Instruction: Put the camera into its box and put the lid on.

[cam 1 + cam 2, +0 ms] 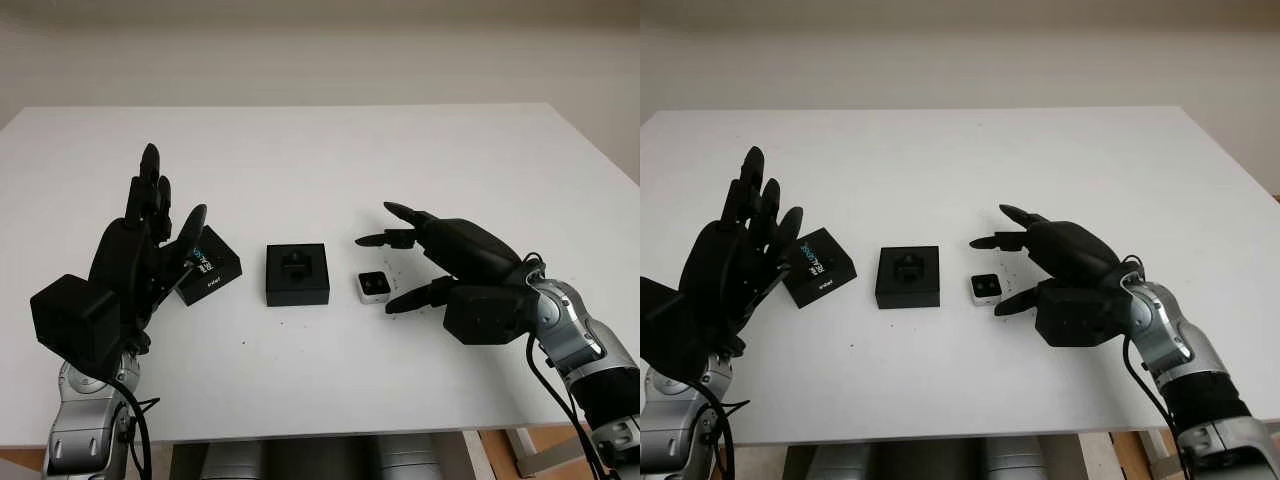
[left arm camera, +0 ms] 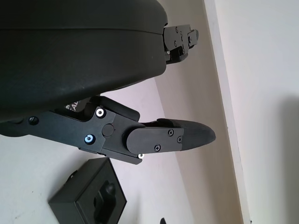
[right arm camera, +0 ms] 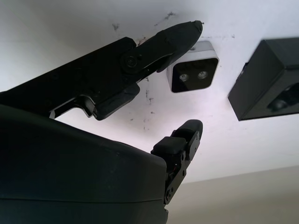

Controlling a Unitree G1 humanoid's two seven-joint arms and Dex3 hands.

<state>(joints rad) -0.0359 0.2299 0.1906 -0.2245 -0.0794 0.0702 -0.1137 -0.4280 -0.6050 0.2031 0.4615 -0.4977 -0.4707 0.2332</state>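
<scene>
- The black three-fingered right hand [image 1: 425, 262] is held open just beside the small white, dark-faced camera [image 1: 373, 286], nothing grasped; a pickup seems prepared.
- The open square black box [image 1: 297, 274] lies just beyond, on the white table [image 1: 320, 150].
- The open left hand [image 1: 140, 250] is raised near the printed black lid [image 1: 209, 267], presumably for closing.

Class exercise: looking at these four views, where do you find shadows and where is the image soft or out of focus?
Left eye view: even light, only faint shadows beside the box and camera. Left wrist view: the left hand shell is a dark featureless mass. Right wrist view: the right hand shell looks soft, the camera lenses crisp.
</scene>
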